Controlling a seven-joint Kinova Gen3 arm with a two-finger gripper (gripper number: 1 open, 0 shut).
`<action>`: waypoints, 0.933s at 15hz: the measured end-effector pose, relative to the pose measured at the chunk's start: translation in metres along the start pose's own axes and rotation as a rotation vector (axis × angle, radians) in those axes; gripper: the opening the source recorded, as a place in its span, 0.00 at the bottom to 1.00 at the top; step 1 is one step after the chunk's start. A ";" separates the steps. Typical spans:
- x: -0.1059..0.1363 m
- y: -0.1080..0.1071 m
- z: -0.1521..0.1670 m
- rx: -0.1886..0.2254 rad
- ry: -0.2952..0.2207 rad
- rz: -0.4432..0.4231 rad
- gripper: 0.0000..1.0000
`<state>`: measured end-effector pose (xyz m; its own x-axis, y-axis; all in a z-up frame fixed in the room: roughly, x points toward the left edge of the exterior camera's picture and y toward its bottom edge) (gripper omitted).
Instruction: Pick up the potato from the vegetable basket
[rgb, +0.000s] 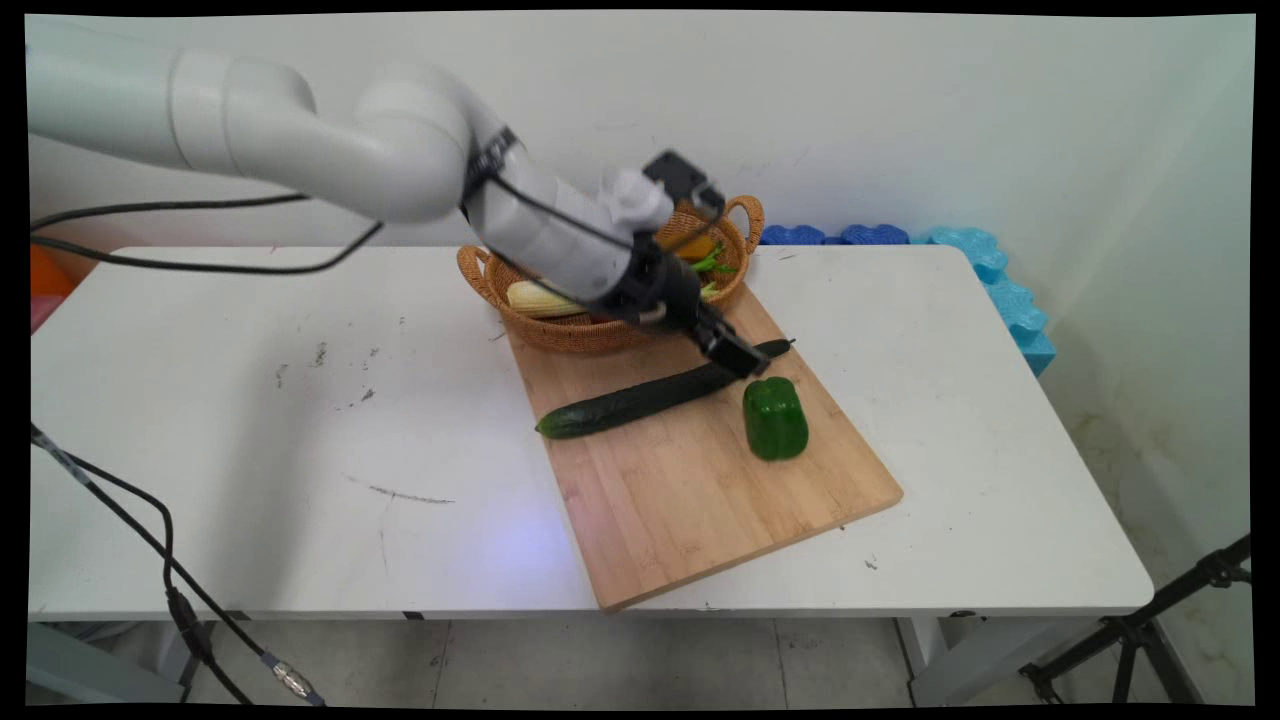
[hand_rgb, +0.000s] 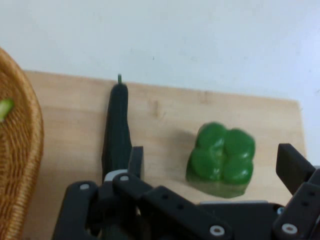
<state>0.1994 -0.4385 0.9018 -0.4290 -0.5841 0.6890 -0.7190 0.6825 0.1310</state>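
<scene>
Main view: my arm reached in from the upper left, over the basket (rgb: 575, 330), and angled down toward the board (rgb: 700, 500). The tool (rgb: 745, 362) sat low over the board's far half, beside the stem end of the cucumber (rgb: 640, 400) and just above the pepper (rgb: 775, 418) in the picture.

Hand view: the tool (hand_rgb: 215, 170) stood wide, with nothing between its fingers. In the picture one finger (hand_rgb: 136, 160) was beside the cucumber (hand_rgb: 116, 130); the other (hand_rgb: 295, 167) stood clear on the far side of the pepper (hand_rgb: 222, 160). The pepper rested on the board (hand_rgb: 165, 115) below and beyond the fingers, touching neither. The fingertips were clear above the board.

The cucumber lay slantwise across the board, its cut end toward the left edge and its stem end toward the far right edge. The pepper stood on the board near that stem end, apart from it.

The basket (hand_rgb: 22, 150) sat on the table (rgb: 250, 420) at the board's far corner, its rim overlapping the board. It held an ear of corn (rgb: 540, 298), something orange (rgb: 700, 245) and some green pieces (rgb: 712, 265); the arm hid the rest of what it held.
</scene>
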 end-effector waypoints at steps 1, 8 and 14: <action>0.006 -0.001 -0.007 -0.005 0.005 -0.001 1.00; 0.029 -0.025 -0.072 -0.006 -0.045 0.038 1.00; 0.021 -0.042 -0.134 -0.016 -0.158 0.044 1.00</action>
<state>0.2938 -0.4201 1.0064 -0.5415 -0.6147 0.5735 -0.6897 0.7149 0.1151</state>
